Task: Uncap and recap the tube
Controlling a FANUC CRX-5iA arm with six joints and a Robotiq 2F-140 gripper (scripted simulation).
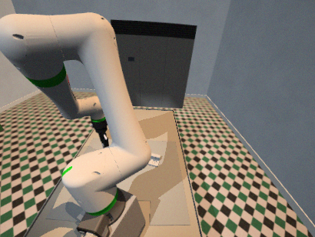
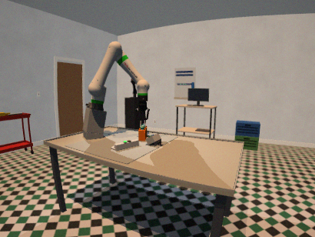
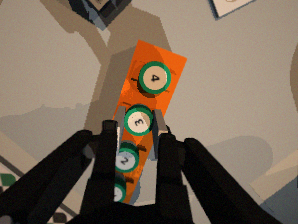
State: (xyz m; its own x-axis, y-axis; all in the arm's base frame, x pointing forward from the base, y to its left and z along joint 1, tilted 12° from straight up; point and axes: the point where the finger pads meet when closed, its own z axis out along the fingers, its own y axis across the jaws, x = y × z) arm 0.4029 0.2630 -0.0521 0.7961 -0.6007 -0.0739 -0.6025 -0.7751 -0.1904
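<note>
A tan table [image 2: 200, 161] stands on a green, black and white checkered floor [image 2: 115, 215] in a grey-walled room, with a brown door [image 2: 70, 98] and a red cart [image 2: 15, 115] to one side. On the table, the orange decapping station [image 3: 172, 62] holds four capped tubes. The gripper [image 3: 138, 125] pinches the cap of tube 3 [image 3: 138, 121] between its pads. The cap of tube 4 [image 3: 155, 78] sits on its tube, just beyond.

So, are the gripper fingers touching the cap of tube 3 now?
Touching. The wrist view shows both fingers pressed against opposite sides of the cap of tube 3, with no gap visible.
</note>
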